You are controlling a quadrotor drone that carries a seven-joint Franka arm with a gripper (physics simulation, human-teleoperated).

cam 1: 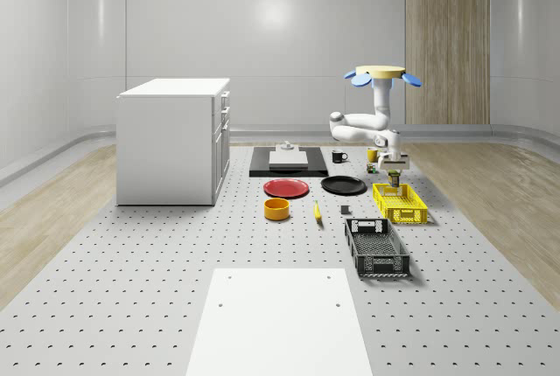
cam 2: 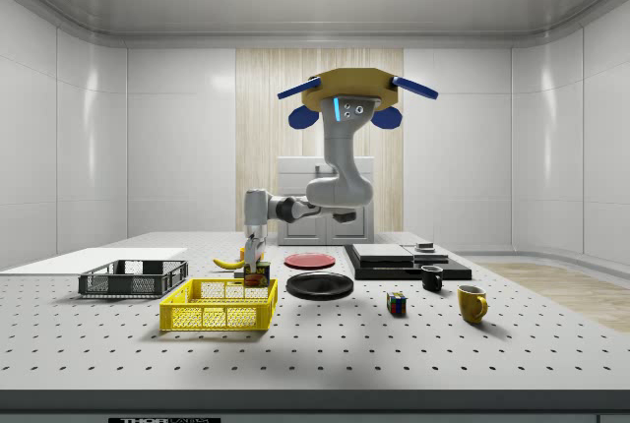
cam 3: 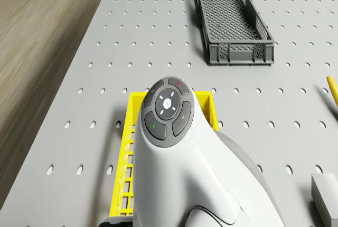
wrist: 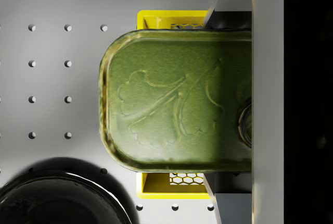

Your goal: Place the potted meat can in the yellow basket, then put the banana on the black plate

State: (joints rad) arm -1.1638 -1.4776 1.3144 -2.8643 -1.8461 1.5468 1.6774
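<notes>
The drone (cam 2: 346,89) hovers beside the yellow basket (cam 2: 219,306), its end effector (cam 1: 395,172) clamped on the potted meat can (wrist: 177,101) just above the basket's end. Rigid, smooth metal, probably slippery; its flat sides suit the grip.

The drone (cam 1: 381,73) hovers, arm (cam 1: 367,122) bent downward, gripper (cam 1: 395,175) pointing down with fingers clamped.

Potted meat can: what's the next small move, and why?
Probably lower it a little, then open the fingers. The gripper holds the can over the far end of the yellow basket, with the drone hovering above the table; in the side view the can sits at the basket's rim.
</notes>
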